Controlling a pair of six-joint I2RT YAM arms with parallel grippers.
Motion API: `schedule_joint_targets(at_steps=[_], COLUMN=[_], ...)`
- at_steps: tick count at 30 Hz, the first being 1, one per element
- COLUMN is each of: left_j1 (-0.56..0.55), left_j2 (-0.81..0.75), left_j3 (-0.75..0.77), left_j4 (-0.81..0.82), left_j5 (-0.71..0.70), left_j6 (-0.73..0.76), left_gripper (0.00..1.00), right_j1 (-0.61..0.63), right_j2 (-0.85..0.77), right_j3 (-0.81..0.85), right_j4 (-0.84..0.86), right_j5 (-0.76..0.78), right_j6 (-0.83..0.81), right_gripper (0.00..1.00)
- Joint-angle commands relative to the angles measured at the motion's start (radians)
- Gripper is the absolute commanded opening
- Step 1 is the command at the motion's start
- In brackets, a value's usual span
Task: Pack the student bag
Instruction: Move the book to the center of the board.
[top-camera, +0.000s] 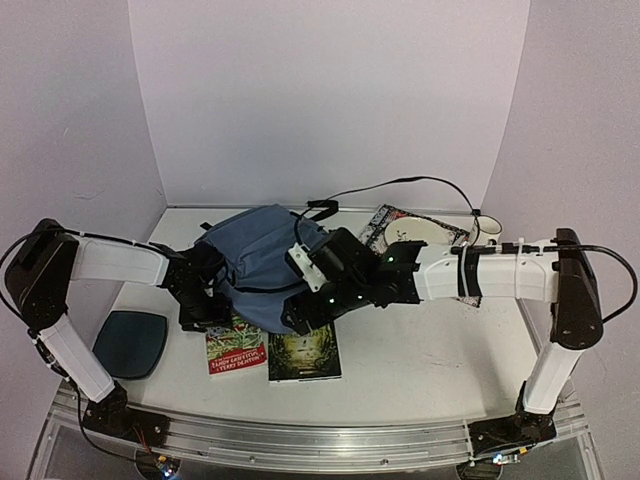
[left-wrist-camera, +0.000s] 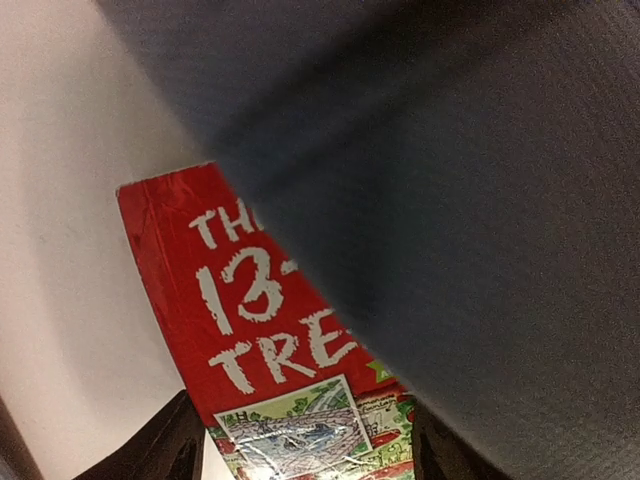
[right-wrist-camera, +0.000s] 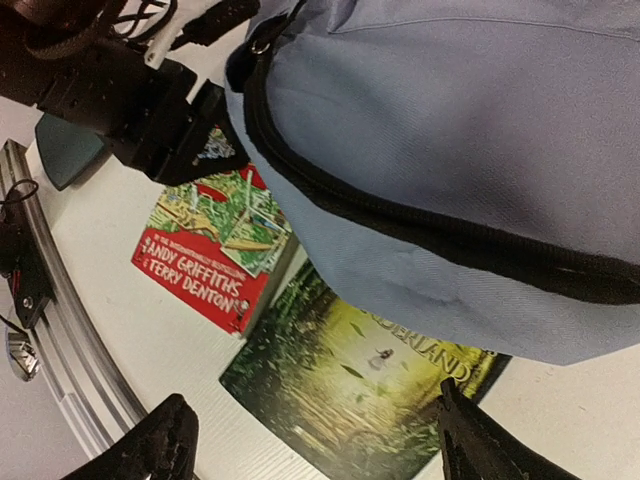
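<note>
While the student bag (top-camera: 262, 250) lies slumped mid-tabletop (top-camera: 420, 350) with its near edge draped over the tops of two books, a red Griffiths/Denton paperback (right-wrist-camera: 205, 255) and a green-covered book (right-wrist-camera: 370, 380), any tug on the fabric risks dragging both toward the near edge.

Left hand (left-wrist-camera: 305, 455): fingers spread at the bag's left edge, above the red paperback. A closing pinch could catch the cover along with the cloth.

Right hand (right-wrist-camera: 315, 440): fingers spread, nothing between them, at the bag's near right edge above the green-covered book.

Containers:
- Bag: black zipper reads shut along the visible stretch; contents hidden.
- White mug (top-camera: 425, 232), back right beside a printed cover (top-camera: 385, 222): nothing visible inside.
</note>
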Motion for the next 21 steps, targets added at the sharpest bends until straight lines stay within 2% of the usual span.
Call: schedule_joint_targets(at_steps=[1, 5, 12, 21], left_j1=[-0.095, -0.196, -0.398, -0.390], left_j2=[0.024, -0.028, -0.001, -0.208], left_j3=[-0.125, -0.175, -0.114, -0.086], left_j4=[-0.031, -0.032, -0.040, -0.057], left_j5=[0.072, 0.085, 0.106, 0.059], left_j6=[-0.088, -0.156, -0.199, -0.274], left_gripper=[0.69, 0.66, 0.64, 0.67], right_j1=[0.014, 0.019, 0.019, 0.018], right_j2=[0.041, 0.064, 0.101, 0.142], right_j3=[0.035, 0.024, 0.002, -0.050], right_j4=[-0.002, -0.002, -0.003, -0.003], right_j5=[-0.064, -0.083, -0.111, -0.099], right_j6=[0.030, 0.060, 0.156, 0.310], right_gripper=[0.82, 0.81, 0.76, 0.71])
